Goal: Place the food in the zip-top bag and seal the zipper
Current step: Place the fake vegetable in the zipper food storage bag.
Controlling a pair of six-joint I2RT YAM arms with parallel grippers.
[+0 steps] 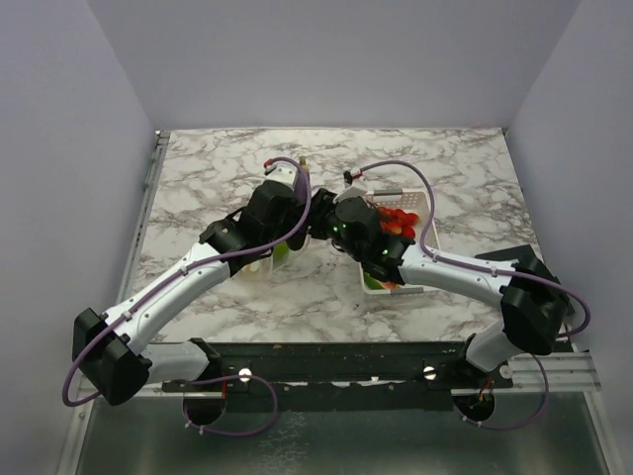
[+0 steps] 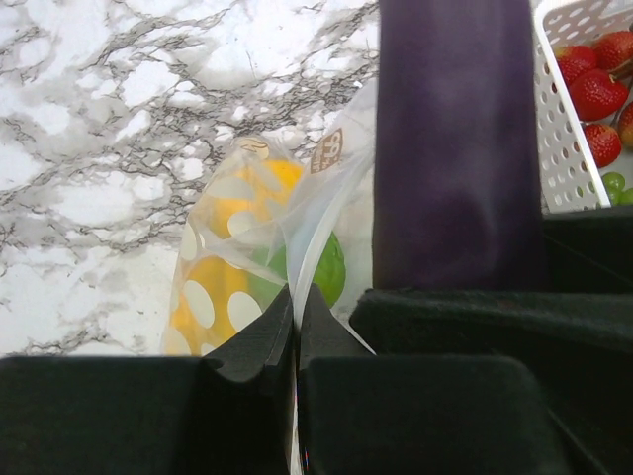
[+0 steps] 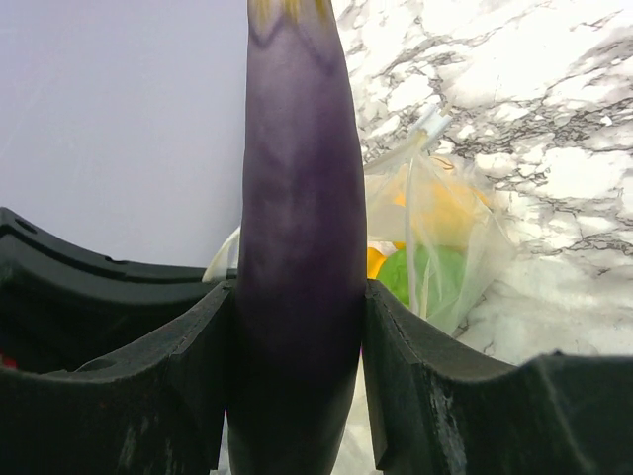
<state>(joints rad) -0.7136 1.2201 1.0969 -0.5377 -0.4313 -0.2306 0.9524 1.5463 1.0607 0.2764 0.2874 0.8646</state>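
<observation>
My left gripper is shut on the edge of the clear, white-dotted zip-top bag, and the whitish zipper strip runs down into its jaws. Inside the bag lie a yellow piece and a green piece of the food. My right gripper is shut on a long purple eggplant, held upright right beside the bag; the eggplant stands just right of the bag's mouth. In the top view both grippers meet mid-table, left and right.
A white slotted basket stands to the right with red strawberries and green grapes in it; from above the basket sits just behind my right arm. Marble tabletop spreads around, with walls on three sides.
</observation>
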